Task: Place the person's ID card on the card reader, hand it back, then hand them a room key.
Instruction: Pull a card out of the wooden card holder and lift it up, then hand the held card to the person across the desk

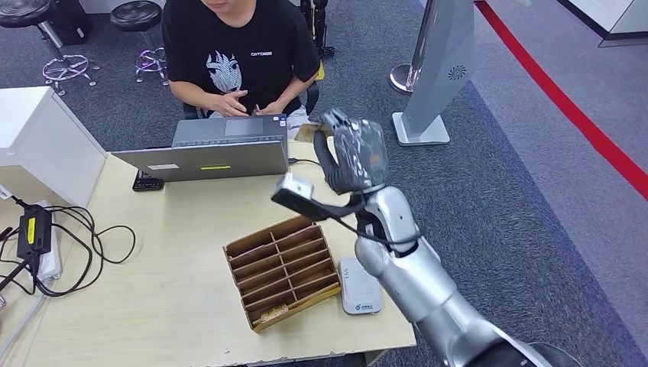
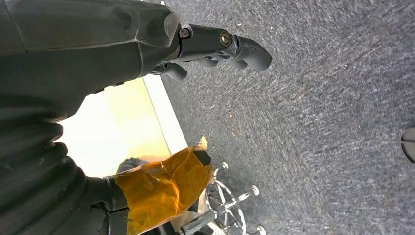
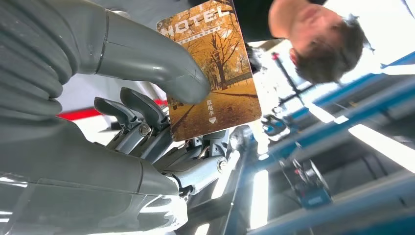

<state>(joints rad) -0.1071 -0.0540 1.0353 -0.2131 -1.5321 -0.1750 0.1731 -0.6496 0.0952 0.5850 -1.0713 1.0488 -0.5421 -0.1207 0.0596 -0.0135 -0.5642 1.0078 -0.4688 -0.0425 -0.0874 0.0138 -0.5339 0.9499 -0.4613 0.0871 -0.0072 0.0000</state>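
A big tan table (image 1: 153,298) sits in front of the robot. A person (image 1: 237,53) in a black shirt sits at the far side, behind a grey laptop (image 1: 210,153). A brown wooden box with slots (image 1: 283,269) lies on the table, and a small white card reader (image 1: 359,289) lies just beside it, near the table's edge.

The silver right arm reaches up over the table toward the person. The right hand (image 1: 355,157) is raised near the laptop's corner. In the right wrist view, this hand (image 3: 147,112) grasps the room key (image 3: 213,68), a yellow-brown card with trees and the word HOTEL on it. The thumb presses on the card's front and the dark fingers (image 3: 132,110) are behind it.

The left hand (image 2: 147,54) hangs over the grey carpet (image 2: 318,122). Its fingers are open and hold nothing.
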